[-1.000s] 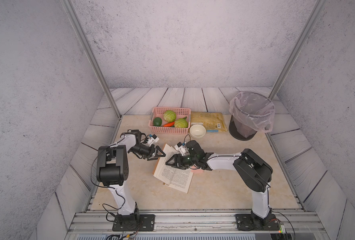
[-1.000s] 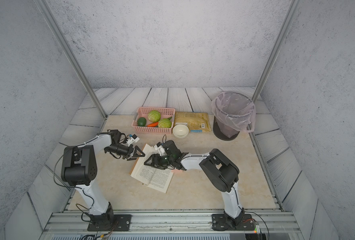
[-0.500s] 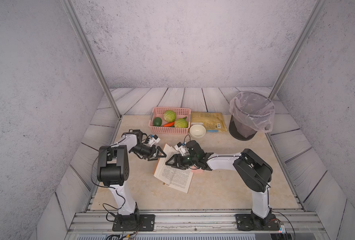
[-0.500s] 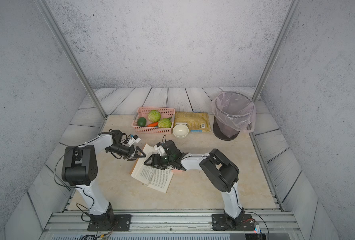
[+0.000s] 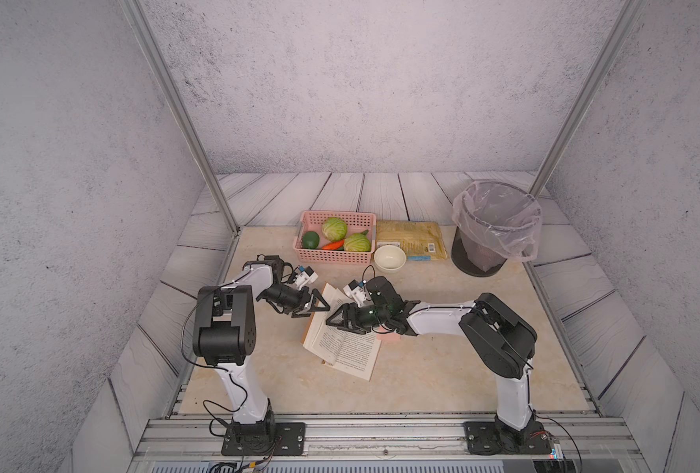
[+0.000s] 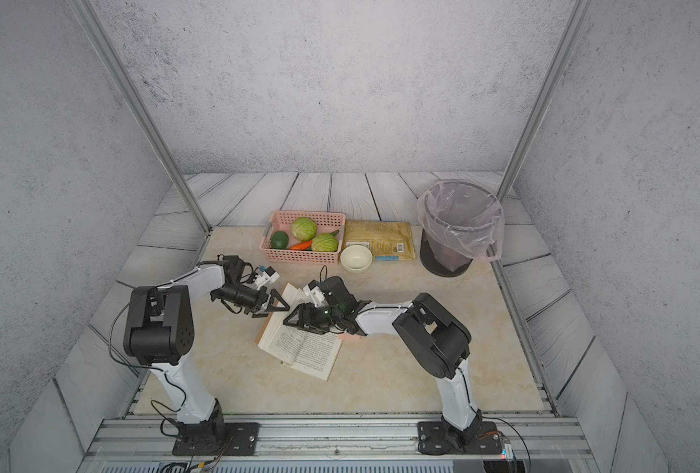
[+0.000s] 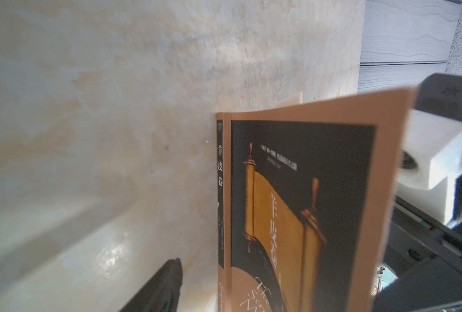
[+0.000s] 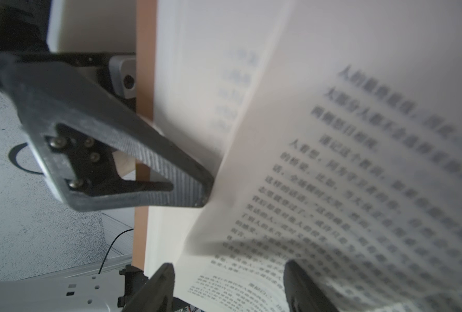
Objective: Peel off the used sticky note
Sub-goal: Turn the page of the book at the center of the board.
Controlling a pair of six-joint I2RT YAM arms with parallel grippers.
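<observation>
On the beige table (image 5: 430, 381), a small pink paper slip (image 5: 390, 337), likely the used sticky note, shows just at the open white-paged paperback book's (image 5: 346, 356) 3 o'clock edge, beneath the right wrist. The nearer right fingers (image 8: 163, 286) point away from it, with the slip at their 4 o'clock. They stand apart and empty over a curling page. Farther off, at 10 o'clock, the left fingers (image 8: 143, 159) stand apart astride the raised orange-brown cover (image 7: 389, 162).

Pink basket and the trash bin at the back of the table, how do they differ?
The pink basket is low and rectangular with lattice walls; the trash bin is taller, round and dark. The basket holds cabbages and a carrot; the bin is lined with a translucent bag. Both are open-topped and stand along the table's far edge.
</observation>
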